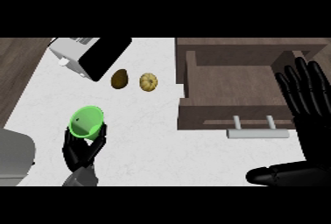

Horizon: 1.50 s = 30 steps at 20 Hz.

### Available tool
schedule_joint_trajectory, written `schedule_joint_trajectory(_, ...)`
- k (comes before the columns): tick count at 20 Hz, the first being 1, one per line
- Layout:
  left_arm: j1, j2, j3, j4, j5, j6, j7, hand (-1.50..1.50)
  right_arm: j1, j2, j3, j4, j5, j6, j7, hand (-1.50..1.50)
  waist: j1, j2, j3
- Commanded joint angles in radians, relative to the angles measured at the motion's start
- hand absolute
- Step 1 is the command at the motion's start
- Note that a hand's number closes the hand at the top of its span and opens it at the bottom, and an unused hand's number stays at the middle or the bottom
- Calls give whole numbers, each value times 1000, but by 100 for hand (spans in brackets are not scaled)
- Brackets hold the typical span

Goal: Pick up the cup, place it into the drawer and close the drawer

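Note:
A green cup (85, 121) is held above the white counter at the left, its open mouth tilted toward the view. My left hand (82, 151) is curled round its lower part from below. The open wooden drawer (194, 114) stands at the upper right with nothing in it, and its pale bar handle (257, 133) faces the front. My right hand (305, 98) is open with fingers pointing up, at the drawer's right side and over its right wall; its thumb (275, 174) sticks out to the left.
A white and black toaster (87, 51) stands at the back left. A brown avocado (119, 79) and a tan ribbed fruit (149, 82) lie between the toaster and the drawer. A grey object (14, 155) sits at the left edge.

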Motion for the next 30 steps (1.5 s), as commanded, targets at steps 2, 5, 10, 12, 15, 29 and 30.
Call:
schedule_joint_trajectory(2,-78,44,43,106,-12,-56,-113,150,-18,-19,-13,-21,-20,2,47,-150,-4,1,0)
schedule_joint_trajectory(5,-34,7,29,26,-32,25,-129,150,37,-5,-11,-19,-2,22,-50,-150,-1,0,1)
schedule_joint_trajectory(10,-52,58,-101,32,-135,-162,-29,150,13,9,15,-16,14,-5,0,-150,-4,0,0)
schedule_joint_trajectory(12,-27,107,-163,27,-176,-289,7,150,33,3,12,-15,5,15,-23,-150,-7,-1,0)
schedule_joint_trajectory(15,-32,181,-137,10,-167,-357,-10,150,-19,-43,-66,-16,-48,14,31,-150,-1,-1,0)
schedule_joint_trajectory(29,-2,114,-294,-568,-191,-235,323,150,19,-35,-56,-13,-57,29,24,-150,10,-5,2)
schedule_joint_trajectory(30,10,140,-295,-641,-160,-264,387,150,40,0,-16,-7,-7,9,-9,-150,15,-6,2)
